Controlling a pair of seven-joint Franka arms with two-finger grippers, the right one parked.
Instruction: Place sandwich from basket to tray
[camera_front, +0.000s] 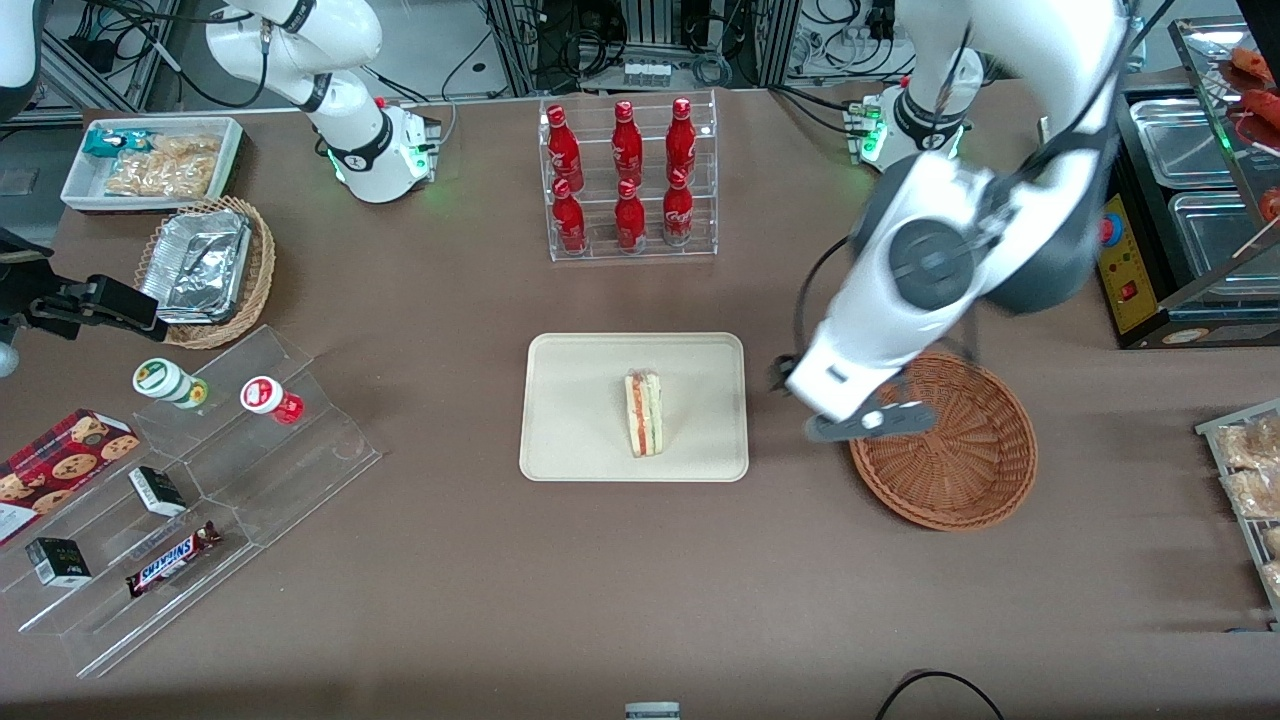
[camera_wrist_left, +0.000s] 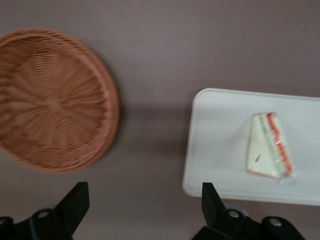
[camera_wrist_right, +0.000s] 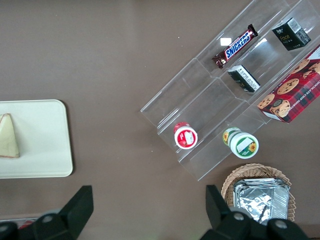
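Brown tabletop everywhere, w/ the black two-finger gripper (camera_front: 868, 423) hanging over the rim of the round reddish-brown woven wicker basket (camera_front: 960, 470), center-right of the front view. Fingers (camera_wrist_left: 75, 200) are spread wide, nothing between them, touching nothing. Basket looks empty. White-bread triangular sandwich (camera_front: 645, 412) w/ orange-red and green filling lies on the flat cream-beige rectangular tray (camera_front: 570, 400) mid-frame, so job looks basically done imo. Main risk from here: arm dips or swings low while pulling away, clips the basket rim and shoves it, or drifts over the tray and bumps the sandwich.
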